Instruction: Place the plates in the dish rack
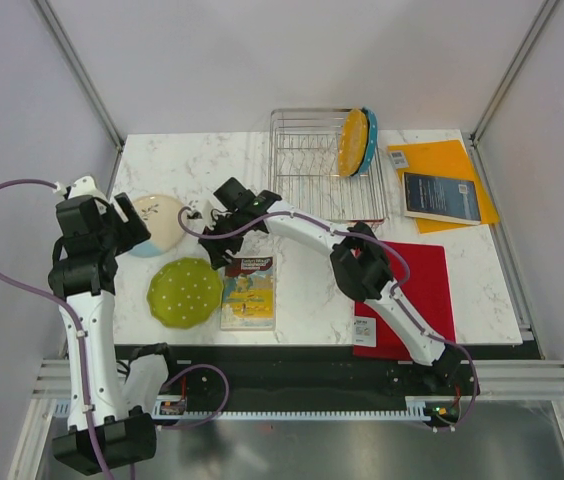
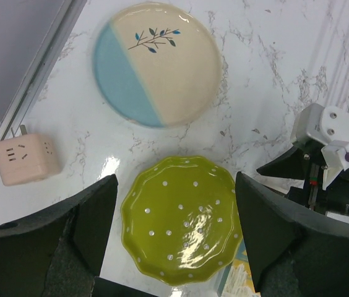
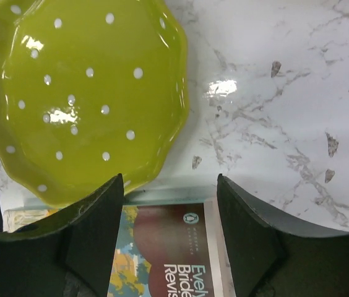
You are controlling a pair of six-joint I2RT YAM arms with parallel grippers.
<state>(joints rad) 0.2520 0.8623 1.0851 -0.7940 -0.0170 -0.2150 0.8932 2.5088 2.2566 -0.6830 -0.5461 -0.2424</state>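
Observation:
The lime green plate [image 1: 186,293] lies flat on the marble table, its right rim beside the illustrated book [image 1: 249,290]. It also shows in the left wrist view [image 2: 184,223] and the right wrist view [image 3: 81,93]. The cream-and-pale-blue plate [image 1: 157,225] lies behind it, also in the left wrist view [image 2: 159,62]. The orange-yellow plate [image 1: 352,142] and teal plate [image 1: 370,140] stand upright in the wire dish rack [image 1: 307,165]. My left gripper [image 1: 127,228] hangs open and empty above the lime plate [image 2: 174,247]. My right gripper [image 1: 218,232] is open and empty over the book's top edge [image 3: 169,235].
A red flat folder [image 1: 407,295] lies under the right arm. An orange envelope [image 1: 452,165] with a dark book [image 1: 440,197] lies at the back right. A pink plug cube [image 2: 25,161] sits by the table's left edge. Grey walls close in both sides.

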